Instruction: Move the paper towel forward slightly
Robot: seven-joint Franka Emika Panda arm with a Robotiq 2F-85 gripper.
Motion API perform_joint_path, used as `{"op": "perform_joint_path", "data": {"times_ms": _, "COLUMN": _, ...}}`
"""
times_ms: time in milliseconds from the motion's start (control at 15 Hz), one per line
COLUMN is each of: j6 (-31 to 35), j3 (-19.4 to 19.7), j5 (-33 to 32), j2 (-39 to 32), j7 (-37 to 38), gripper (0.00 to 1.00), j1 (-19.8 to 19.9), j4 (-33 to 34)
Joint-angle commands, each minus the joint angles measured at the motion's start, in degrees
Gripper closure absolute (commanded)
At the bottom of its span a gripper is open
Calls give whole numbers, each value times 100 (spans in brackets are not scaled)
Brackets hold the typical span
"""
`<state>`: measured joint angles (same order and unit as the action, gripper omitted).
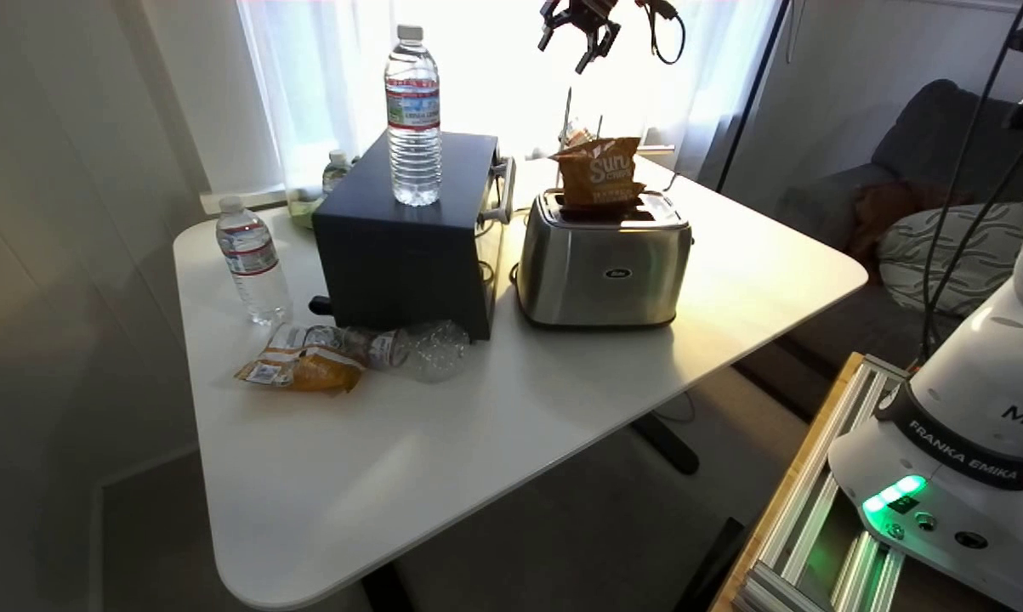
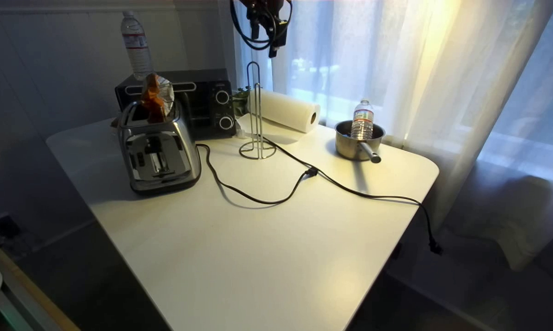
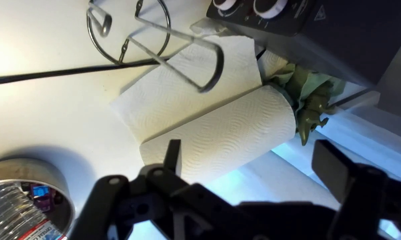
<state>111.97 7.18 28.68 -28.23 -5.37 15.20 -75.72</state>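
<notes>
The paper towel [image 2: 281,110] is a white roll lying on its side at the back of the white table, by the window, with a loose sheet spread out beside it. It also shows in the wrist view [image 3: 227,130]. In an exterior view it does not show behind the dark oven. My gripper [image 3: 249,148] is open and empty, its fingers apart above the window side of the roll. The gripper also shows in both exterior views, high above the table [image 1: 562,55] [image 2: 263,43]. I see no contact with the roll.
A wire stand [image 2: 259,115] rises in front of the roll. The dark oven [image 1: 392,272] and a green dinosaur figure [image 3: 312,110] are at its far end. A pot [image 2: 348,149] with a bottle [image 2: 362,122] stands near its other end. A toaster [image 1: 605,263] holds a brown chip bag [image 1: 600,174].
</notes>
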Motion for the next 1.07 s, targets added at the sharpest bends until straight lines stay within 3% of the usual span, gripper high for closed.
{"op": "perform_joint_path", "data": {"times_ms": 0, "j6": -270, "j3": -336, "j5": 173, "j2": -1008, "j7": -88, "gripper": 0, "j1": 445, "j4": 1352}}
{"op": "perform_joint_path", "data": {"times_ms": 533, "j6": -519, "j3": -844, "j5": 80, "j2": -2268, "j7": 131, "gripper": 0, "j1": 896, "j4": 2839}}
{"op": "perform_joint_path", "data": {"times_ms": 800, "j6": -714, "j3": -765, "j5": 89, "j2": -2964, "j7": 369, "gripper": 0, "j1": 917, "j4": 3729}}
{"op": "perform_joint_path", "data": {"times_ms": 1000, "j6": -312, "j3": -900, "j5": -81, "j2": -3334, "j7": 534, "gripper": 0, "j1": 988, "j4": 4023}}
